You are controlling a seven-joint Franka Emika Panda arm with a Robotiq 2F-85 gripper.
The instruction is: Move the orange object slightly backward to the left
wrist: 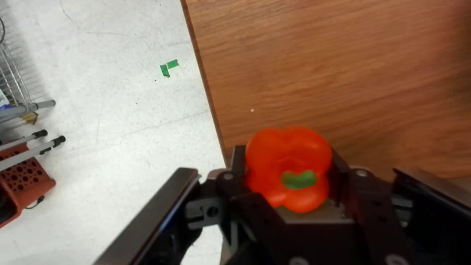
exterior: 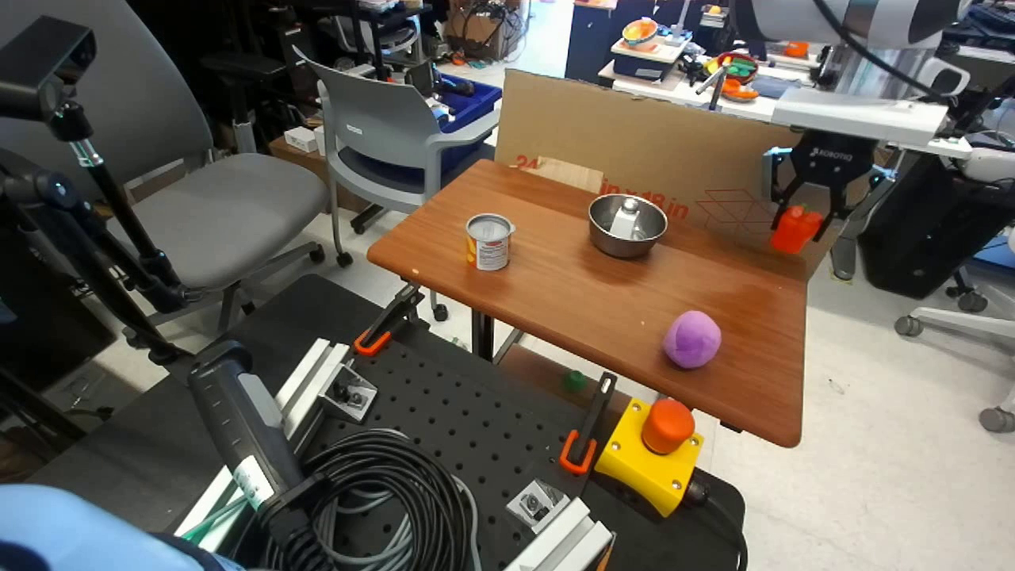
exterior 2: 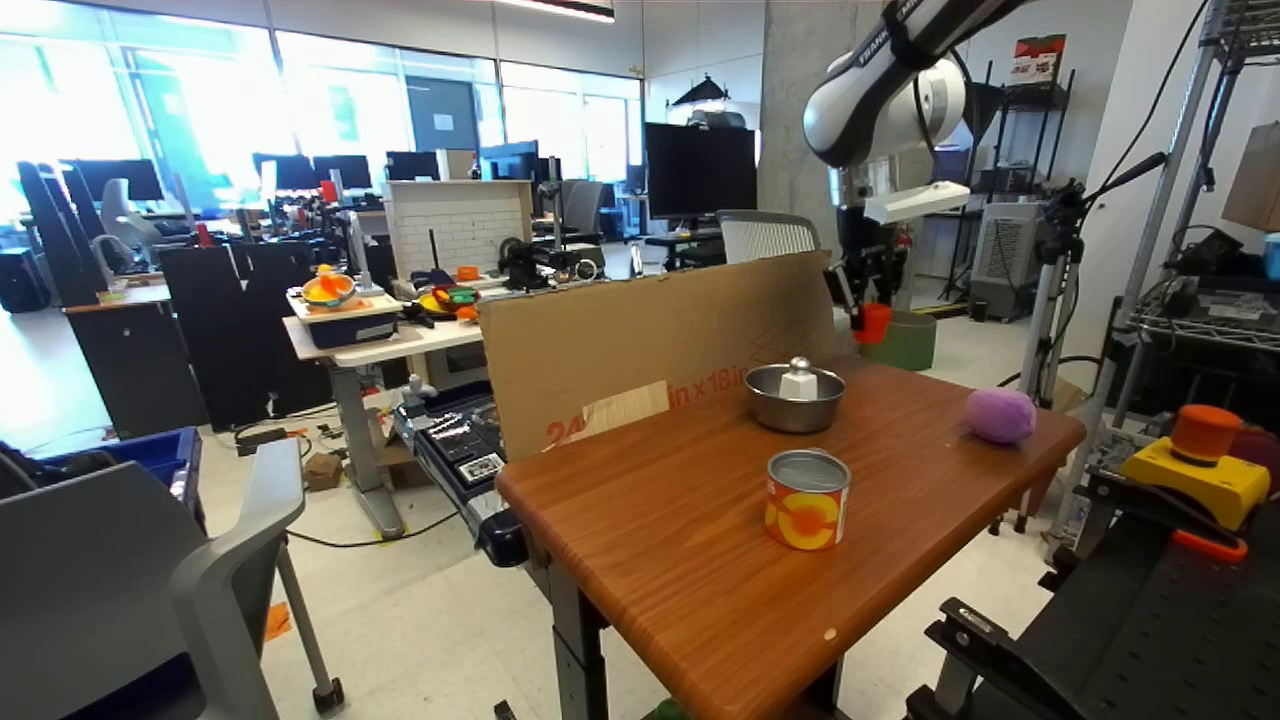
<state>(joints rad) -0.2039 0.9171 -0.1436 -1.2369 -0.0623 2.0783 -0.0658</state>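
The orange object [exterior: 795,230] is a small red-orange bell-pepper shape with a green stem mark. It also shows in another exterior view [exterior 2: 873,323] and in the wrist view [wrist: 289,154]. My gripper [exterior: 801,225] is shut on it, with one finger against each side. The gripper holds it in the air near the back corner of the wooden table [exterior: 571,281], close to the cardboard panel. In the wrist view the table's edge and floor show beneath it. Its underside is hidden in the wrist view.
A purple ball [exterior: 692,339] and a metal bowl [exterior: 626,246] with a white item inside stand on the table. An open can [exterior: 489,242] stands farther along. A cardboard panel [exterior: 674,135] rises along the back edge. A yellow box with a red button [exterior: 650,460] sits beyond the front edge.
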